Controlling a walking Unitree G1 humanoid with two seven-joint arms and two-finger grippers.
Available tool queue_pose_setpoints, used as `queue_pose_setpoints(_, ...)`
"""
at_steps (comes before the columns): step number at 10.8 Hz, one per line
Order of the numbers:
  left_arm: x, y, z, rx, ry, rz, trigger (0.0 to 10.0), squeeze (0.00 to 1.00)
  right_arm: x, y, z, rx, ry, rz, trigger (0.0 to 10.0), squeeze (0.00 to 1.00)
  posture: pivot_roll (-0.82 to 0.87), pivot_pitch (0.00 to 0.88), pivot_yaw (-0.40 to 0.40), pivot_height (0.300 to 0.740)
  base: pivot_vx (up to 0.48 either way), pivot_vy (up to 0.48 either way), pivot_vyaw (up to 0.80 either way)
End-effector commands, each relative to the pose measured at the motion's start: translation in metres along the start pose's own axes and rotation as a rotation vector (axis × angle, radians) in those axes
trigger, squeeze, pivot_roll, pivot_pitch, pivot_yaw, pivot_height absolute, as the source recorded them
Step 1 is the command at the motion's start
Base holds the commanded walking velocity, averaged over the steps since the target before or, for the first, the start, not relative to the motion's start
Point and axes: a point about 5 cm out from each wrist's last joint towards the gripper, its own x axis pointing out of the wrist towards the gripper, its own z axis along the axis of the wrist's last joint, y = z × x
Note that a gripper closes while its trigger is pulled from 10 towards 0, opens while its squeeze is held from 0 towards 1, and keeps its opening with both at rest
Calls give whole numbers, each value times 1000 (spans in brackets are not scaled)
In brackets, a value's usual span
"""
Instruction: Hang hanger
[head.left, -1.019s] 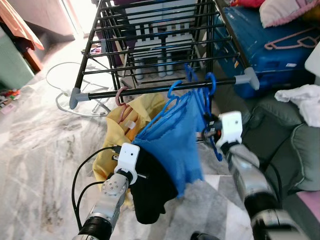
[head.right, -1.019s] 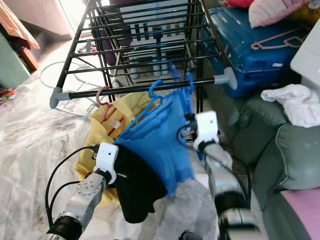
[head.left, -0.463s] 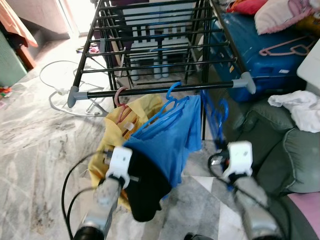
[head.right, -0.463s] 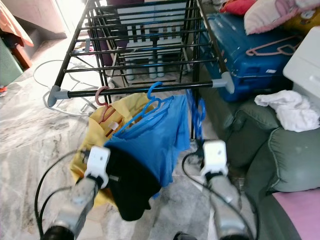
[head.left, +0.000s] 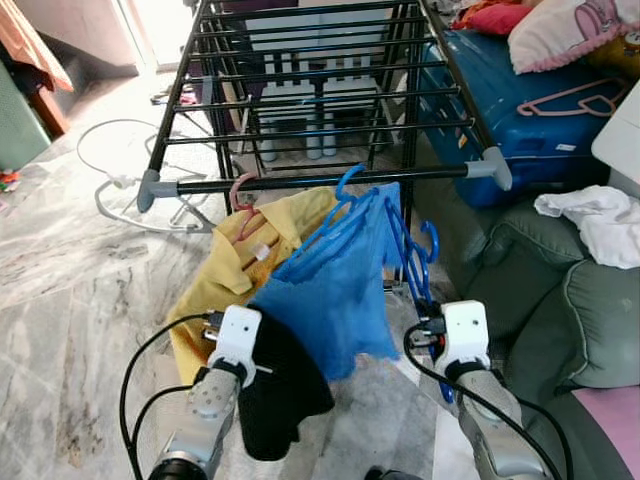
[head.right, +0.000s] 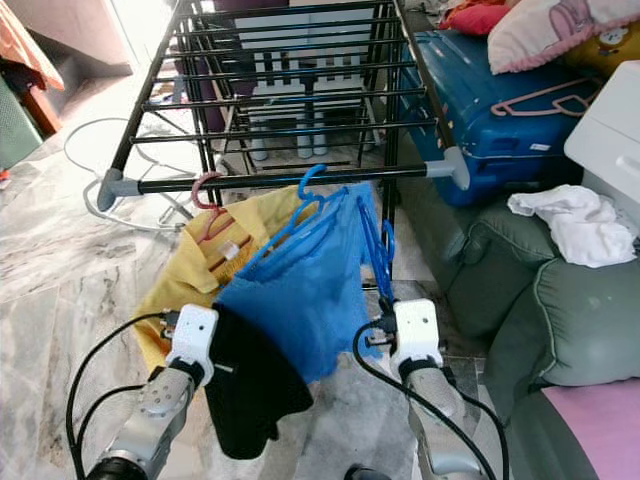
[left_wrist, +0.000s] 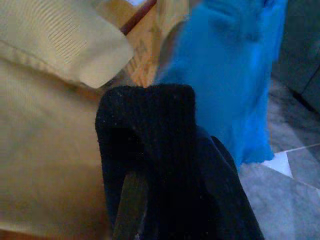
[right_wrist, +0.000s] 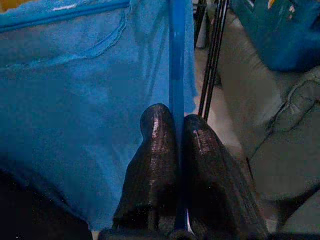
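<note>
Head views: I see the right tool (head.left: 432, 335) dropped below the rack rail (head.left: 320, 181), blue hanger (head.left: 420, 262) unhooked, so hanging remains | Left wrist: left tool (left_wrist: 131, 200) buried in black garment (left_wrist: 165, 165); grip unreadable | Right wrist: fingers (right_wrist: 155, 150) pinched tight on the hanger shaft beside blue shirt (right_wrist: 75, 100).

Hiding the left gripper's (left_wrist: 150, 200) fingers under a black cloth (left_wrist: 165, 165) draped over them. Covering most of the blue hanger (right_wrist: 177, 75) with the blue garment (head.left: 335, 290). Running off the frame's edge: the drying rack (head.left: 300, 182) and the blue suitcase (head.left: 520, 100). Blurring the yellow garment (left_wrist: 45, 125) up close.
</note>
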Motion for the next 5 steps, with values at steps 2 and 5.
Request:
queue_pose_setpoints(2,-1,6,1,10,-10,42,10000,0,2,6,5,9,-9,21,10000,0,-194,66,22,740,-330,0,0)
queue_pose_setpoints(5,-1,4,0,7,-7,36,10000,0,6,3,8,10,-8,20,10000,0,-196,68,24,740,-405,0,0)
